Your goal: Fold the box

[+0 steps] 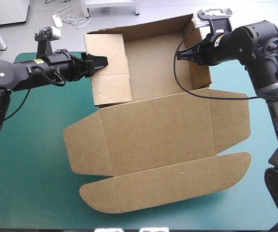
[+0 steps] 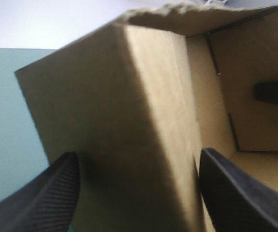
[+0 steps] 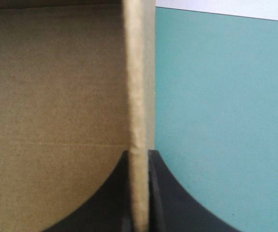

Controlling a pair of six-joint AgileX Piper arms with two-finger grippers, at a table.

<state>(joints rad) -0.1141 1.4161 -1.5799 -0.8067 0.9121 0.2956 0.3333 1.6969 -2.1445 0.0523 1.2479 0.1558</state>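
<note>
Box (image 1: 153,130) held up above teal-green cover (image 1: 32,159), right tool (image 1: 179,55) pinching wall.

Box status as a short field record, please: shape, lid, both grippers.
box: brown, open tray at far side, walls raised
lid: sloping down from box, toward near edge
left gripper: open, astride left wall panel
right gripper: shut on box, at right wall
</note>
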